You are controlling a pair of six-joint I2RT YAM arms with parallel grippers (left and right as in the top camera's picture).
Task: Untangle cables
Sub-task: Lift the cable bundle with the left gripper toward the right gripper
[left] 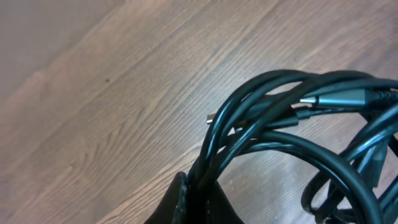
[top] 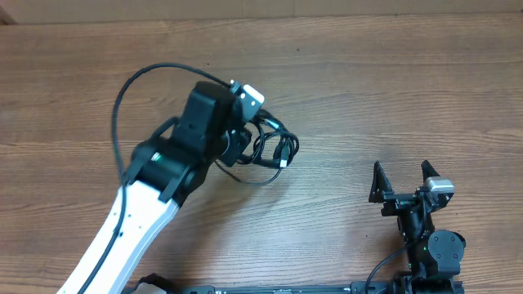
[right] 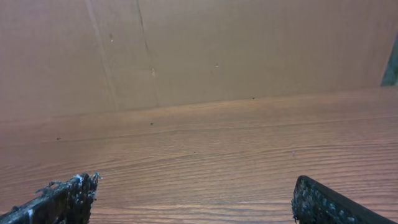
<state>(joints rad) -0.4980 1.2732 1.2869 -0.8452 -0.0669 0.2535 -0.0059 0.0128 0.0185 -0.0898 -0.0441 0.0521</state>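
Between the left fingers [left: 184, 203], the cables [left: 273, 107] sit pinched.

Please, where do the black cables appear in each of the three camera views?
Overhead: the cables are near the centre, beside the wrist of the left arm.
Left wrist: the cables fill the right and lower part, close up.
Right wrist: not in view.
Shared landmark: the wood-grain table under everything.

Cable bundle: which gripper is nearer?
Left. The left gripper is on the cable bundle, clamped around its strands; the right gripper sits open, well off to the bundle's right, touching nothing.
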